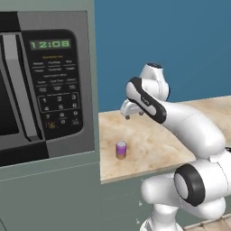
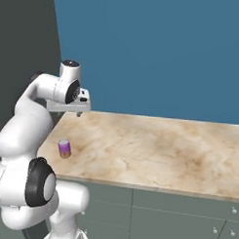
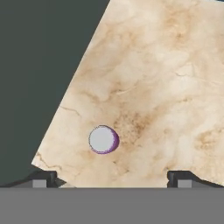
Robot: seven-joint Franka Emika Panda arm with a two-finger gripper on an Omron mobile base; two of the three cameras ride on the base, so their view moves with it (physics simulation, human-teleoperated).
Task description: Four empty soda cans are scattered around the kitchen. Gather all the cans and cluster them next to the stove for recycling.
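Beige marble counter (image 2: 154,147) runs under a deep blue wall (image 2: 158,49), and on it, near the front edge at its left end, stands one small purple-pink soda can (image 1: 121,150). It is upright, a short cylinder with a flat silver top; from the hand view I look straight down on this top, a pale round disc with a thin purple rim (image 3: 103,139). If the can has something inside, I cannot tell, because the top looks closed. Nothing touches it; the stone around it is bare, smooth, with brownish veins.

Above and behind the can hangs the gripper (image 1: 134,115), pointing down to the counter, well apart from the can. Its jaws stand wide: in the hand view the two dark fingertips (image 3: 43,178) are far from each other at the bottom, and between them is nothing. The white arm (image 1: 189,126) with dark joints bends over the counter edge.

Left of the counter rises a tall grey-green cabinet wall (image 1: 95,67), flat and matte. In it sits a microwave (image 1: 45,85) with a black glossy panel, rows of buttons and a green clock display. Under the counter are grey-green cabinet doors with small round knobs (image 2: 215,230).
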